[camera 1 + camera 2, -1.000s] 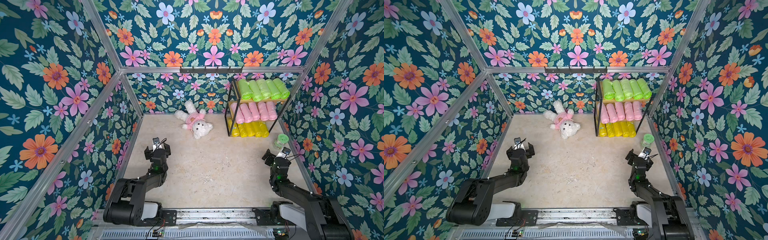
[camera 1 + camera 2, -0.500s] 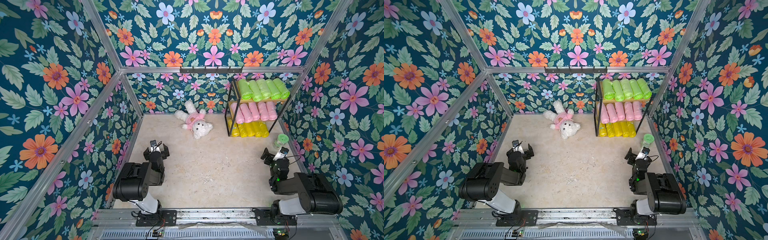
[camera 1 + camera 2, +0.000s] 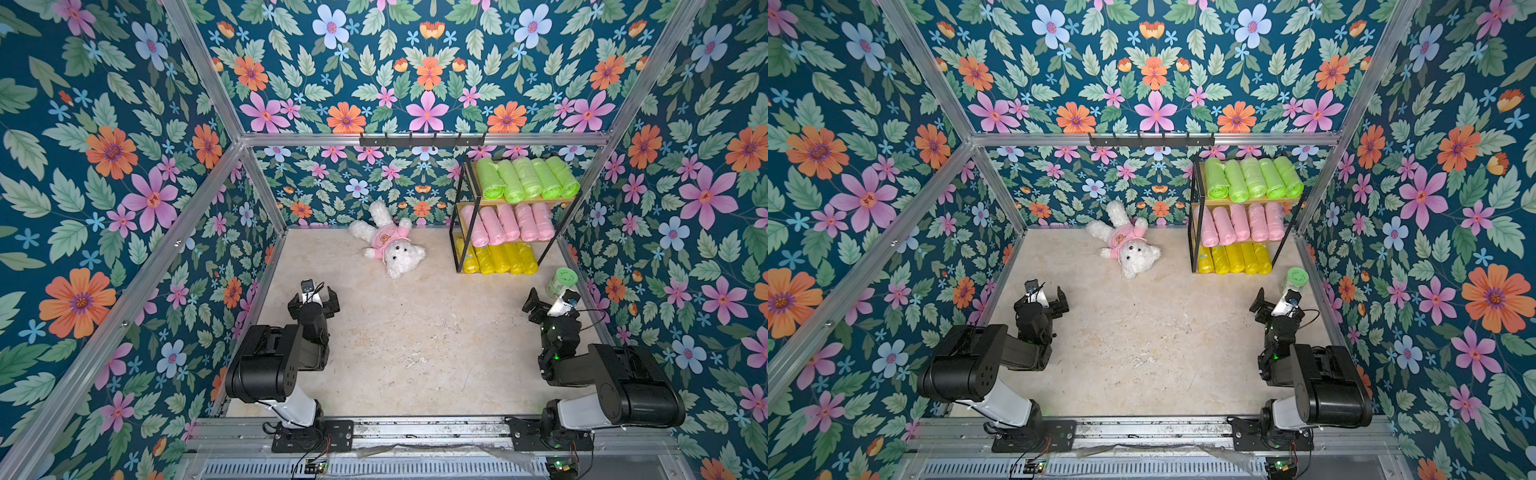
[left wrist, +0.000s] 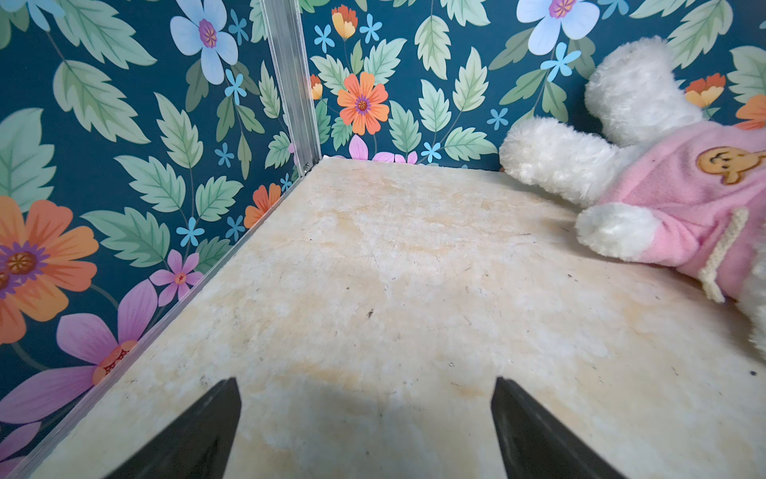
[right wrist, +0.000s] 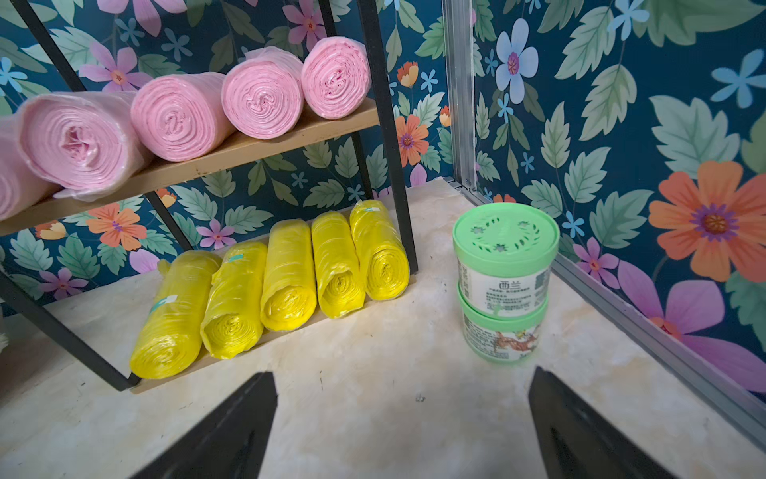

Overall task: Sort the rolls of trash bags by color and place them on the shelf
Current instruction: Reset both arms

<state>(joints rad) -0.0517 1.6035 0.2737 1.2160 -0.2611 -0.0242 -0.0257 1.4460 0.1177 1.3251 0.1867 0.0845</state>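
The shelf [image 5: 248, 149] stands in the back right corner. In both top views, several lime green rolls [image 3: 525, 178] lie on its top board, several pink rolls [image 3: 509, 220] on the middle board and several yellow rolls [image 3: 500, 259] on the bottom one. The right wrist view shows the pink rolls [image 5: 178, 116] and yellow rolls [image 5: 286, 282] end-on. My left gripper [image 3: 313, 296] [image 4: 365, 379] is open over bare floor at the near left. At the near right, my right gripper [image 3: 550, 301] [image 5: 403, 371] is also open, short of the shelf. Neither holds anything.
A white teddy bear in a pink top [image 3: 392, 249] [image 4: 663, 186] lies at the back middle. Two stacked pale-green jars [image 5: 503, 282] [image 3: 561, 282] stand just beyond the right gripper, beside the shelf. A black hook rail [image 3: 422, 139] hangs on the back wall. Floral walls enclose three sides.
Both arms' elbows have moved forward, toward the back wall. The grippers have hardly shifted and have stayed open. The rolls, bear and jars have not moved.
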